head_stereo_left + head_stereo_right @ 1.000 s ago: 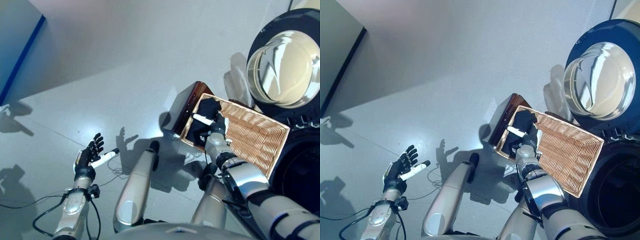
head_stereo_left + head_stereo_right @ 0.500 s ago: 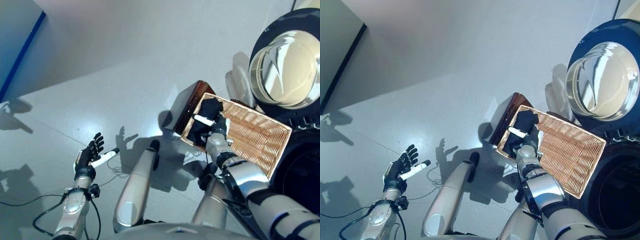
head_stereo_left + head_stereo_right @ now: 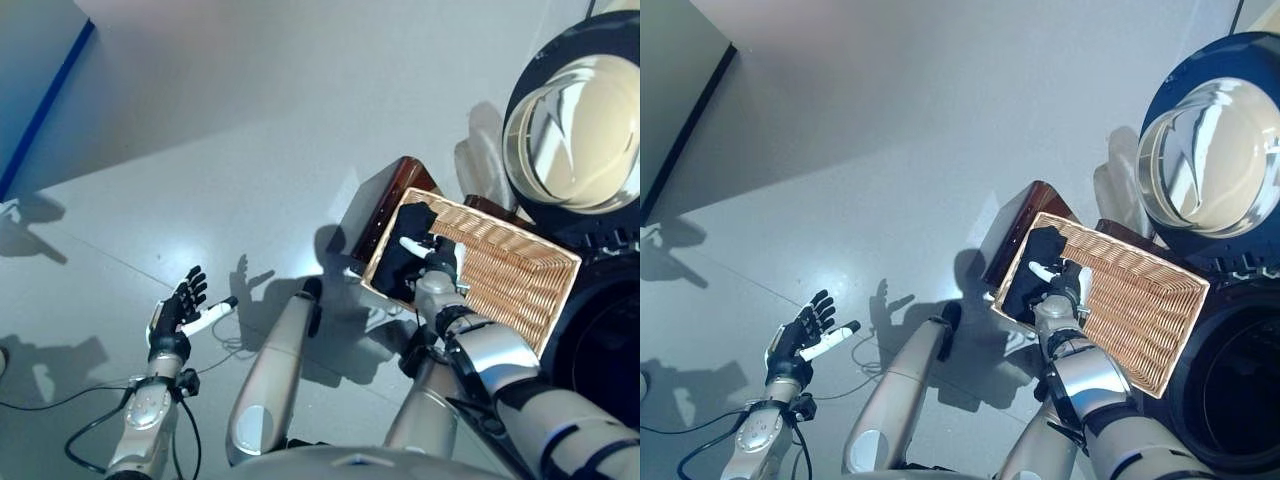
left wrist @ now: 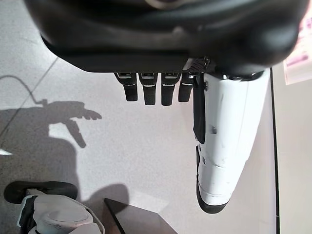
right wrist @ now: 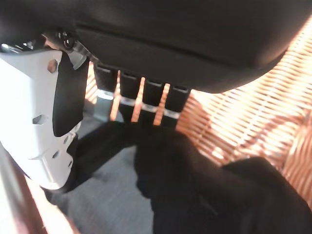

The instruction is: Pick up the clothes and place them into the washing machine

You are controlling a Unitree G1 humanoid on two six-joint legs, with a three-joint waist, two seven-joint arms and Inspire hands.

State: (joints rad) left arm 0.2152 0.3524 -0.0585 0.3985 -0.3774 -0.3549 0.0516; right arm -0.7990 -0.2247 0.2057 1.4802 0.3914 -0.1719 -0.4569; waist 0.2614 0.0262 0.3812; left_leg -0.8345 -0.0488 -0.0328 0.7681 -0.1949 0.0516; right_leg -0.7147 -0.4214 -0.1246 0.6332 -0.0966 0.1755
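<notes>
A wicker basket point(image 3: 520, 275) sits on a dark brown wooden stool point(image 3: 385, 205) on a grey floor point(image 3: 250, 130), just beside a washing machine point(image 3: 600, 330) at the right edge of the scene. The machine's round door point(image 3: 575, 130), with its domed glass and dark blue rim, stands swung open above the basket, and the dark mouth of the drum shows at the lower right. No writing can be read on anything here. A dark piece of clothing point(image 3: 410, 245) lies bunched in the basket's end nearest the stool, with the rest of the woven bottom bare. The right hand point(image 3: 432, 255) is down inside that end of the basket, on the clothing; in the right wrist view its fingers point(image 5: 141, 95) reach into the black cloth with the white-covered thumb beside them, but they are still closing and have not yet closed on the cloth. The left hand point(image 3: 185, 305) hangs well away at the lower left, over bare floor, fingers straight and spread, holding nothing. A wide stretch of open floor lies to the left of the stool, running to a wall point(image 3: 30, 80) with a blue edge at the far upper left.
</notes>
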